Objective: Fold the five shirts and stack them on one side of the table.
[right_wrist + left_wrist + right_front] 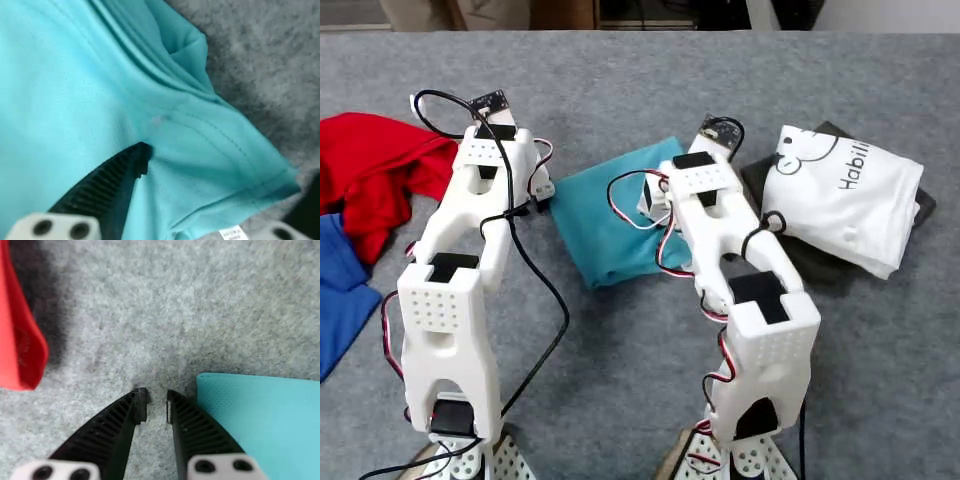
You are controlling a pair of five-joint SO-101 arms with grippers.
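Grey felt covers the table (pixel 620 375), and two white arms stand at its near edge; the left arm (pixel 445 300) stretches away over the left half, and the right arm (pixel 760 300) runs beside it on the right; a blue shirt (pixel 340 290) lies loose at the left edge, level with the left arm's middle, its far end meeting a crumpled red shirt (pixel 370 170) that spreads farther back; between the two wrists, about mid-table, a teal shirt (pixel 610 225) lies folded into a rough rectangle; the left gripper (pixel 156 407) sits low over bare felt just off that shirt's left corner, its black ridged jaws drawn close with a slim gap between the tips and nothing held in it; the teal edge is just beside one jaw, and the red cloth lies well apart on the other side; the right gripper (pixel 160 160) is down on the teal shirt near its right side, where hems and folds bunch around it, its jaws wide open and not yet holding the cloth; beyond the right arm, on the right of the table, a folded white shirt (pixel 845 195) rests on top of a folded dark shirt (pixel 800 255), whose edges show around it
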